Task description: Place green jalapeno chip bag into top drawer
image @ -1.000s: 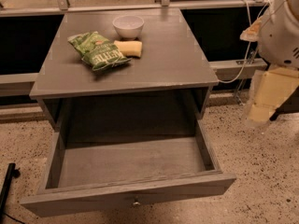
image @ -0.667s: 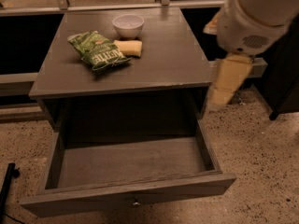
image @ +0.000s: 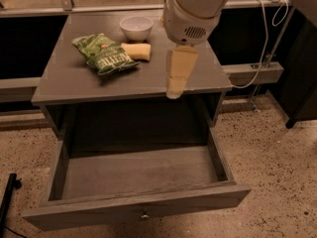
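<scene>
With the wide, shallow grey wooden top drawer (image: 133, 205) already open, the approach is in hand: the cream-coloured gripper (image: 175, 86), its closure impossible to tell, hangs over the grey cabinet top (image: 69, 78) and must likely move left and descend onto the crinkly glossy green jalapeno chip bag (image: 105, 54) lying there.

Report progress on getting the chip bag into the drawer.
Done: the top drawer stands open, empty. In hand: the tool hangs above the cabinet top, right of the green jalapeno chip bag. Left: grasping the bag, which lies beside the sponge, and placing it.
</scene>
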Available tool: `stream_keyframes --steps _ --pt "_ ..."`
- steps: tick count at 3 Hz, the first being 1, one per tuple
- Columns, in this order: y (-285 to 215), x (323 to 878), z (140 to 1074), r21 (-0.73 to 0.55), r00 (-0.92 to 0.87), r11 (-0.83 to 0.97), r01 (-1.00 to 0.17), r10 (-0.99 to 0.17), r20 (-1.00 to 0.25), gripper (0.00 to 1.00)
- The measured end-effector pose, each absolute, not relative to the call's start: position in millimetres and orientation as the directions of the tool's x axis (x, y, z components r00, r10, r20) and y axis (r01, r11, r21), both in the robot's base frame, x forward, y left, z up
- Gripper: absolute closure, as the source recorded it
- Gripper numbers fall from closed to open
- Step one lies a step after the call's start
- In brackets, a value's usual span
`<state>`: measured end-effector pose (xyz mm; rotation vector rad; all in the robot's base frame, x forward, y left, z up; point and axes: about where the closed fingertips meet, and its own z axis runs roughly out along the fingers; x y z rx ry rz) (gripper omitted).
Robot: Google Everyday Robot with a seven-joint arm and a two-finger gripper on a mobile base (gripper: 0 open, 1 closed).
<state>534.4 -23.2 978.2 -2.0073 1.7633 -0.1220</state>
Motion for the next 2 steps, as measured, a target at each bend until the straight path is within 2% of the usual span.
stream_keyframes --steps 2 --pt "-5.6 544.0 987.3 -0.445 0.221 -0.094 -0.891 -0.944 -0.243 0.00"
